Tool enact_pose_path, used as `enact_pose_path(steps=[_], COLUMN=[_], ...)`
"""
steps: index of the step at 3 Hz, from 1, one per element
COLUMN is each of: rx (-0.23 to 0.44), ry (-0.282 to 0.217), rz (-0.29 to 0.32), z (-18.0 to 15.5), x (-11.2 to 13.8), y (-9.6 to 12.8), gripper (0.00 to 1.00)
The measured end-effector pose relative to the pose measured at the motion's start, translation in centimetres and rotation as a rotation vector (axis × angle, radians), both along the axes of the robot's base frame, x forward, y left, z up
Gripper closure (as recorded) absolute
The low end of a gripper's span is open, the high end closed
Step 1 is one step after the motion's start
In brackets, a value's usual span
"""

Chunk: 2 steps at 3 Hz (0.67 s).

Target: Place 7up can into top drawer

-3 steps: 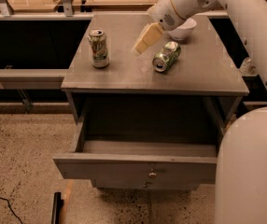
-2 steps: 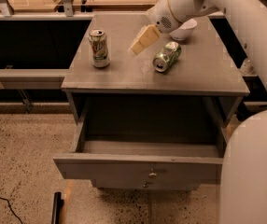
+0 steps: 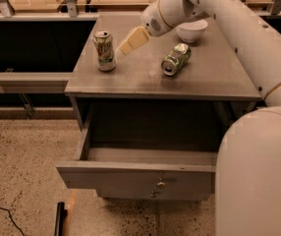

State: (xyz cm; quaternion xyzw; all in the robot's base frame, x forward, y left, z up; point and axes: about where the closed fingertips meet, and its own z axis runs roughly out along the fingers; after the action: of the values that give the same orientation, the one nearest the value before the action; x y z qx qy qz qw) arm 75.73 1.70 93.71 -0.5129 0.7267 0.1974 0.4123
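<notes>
The 7up can (image 3: pixel 104 50) stands upright at the left of the grey cabinet top (image 3: pixel 130 80); it is pale with green print and a silver top. My gripper (image 3: pixel 131 41) hangs above the cabinet top just right of the can, a small gap away, pointing down-left at it and holding nothing. The top drawer (image 3: pixel 135 178) is pulled open below the cabinet top. Its inside looks empty, and its flat front has a small round knob (image 3: pixel 161 184).
A shinier green can (image 3: pixel 176 59) lies on its side right of centre on the top. A white bowl (image 3: pixel 192 31) stands behind it. My white arm (image 3: pixel 238 28) crosses the right side. Speckled floor with a dark cable (image 3: pixel 3 213) lies to the left.
My gripper has moved left across the cabinet top, away from the lying can and closer to the upright 7up can. Cans, bowl and drawer have not moved.
</notes>
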Motion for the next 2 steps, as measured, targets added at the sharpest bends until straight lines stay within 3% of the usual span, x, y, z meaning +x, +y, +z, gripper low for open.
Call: enact_pose_path(steps=[2], rx=[-0.020], ry=[0.110], rz=[0.072], z=[-1.4], x=[0.3], y=[4.5], gripper=[0.00])
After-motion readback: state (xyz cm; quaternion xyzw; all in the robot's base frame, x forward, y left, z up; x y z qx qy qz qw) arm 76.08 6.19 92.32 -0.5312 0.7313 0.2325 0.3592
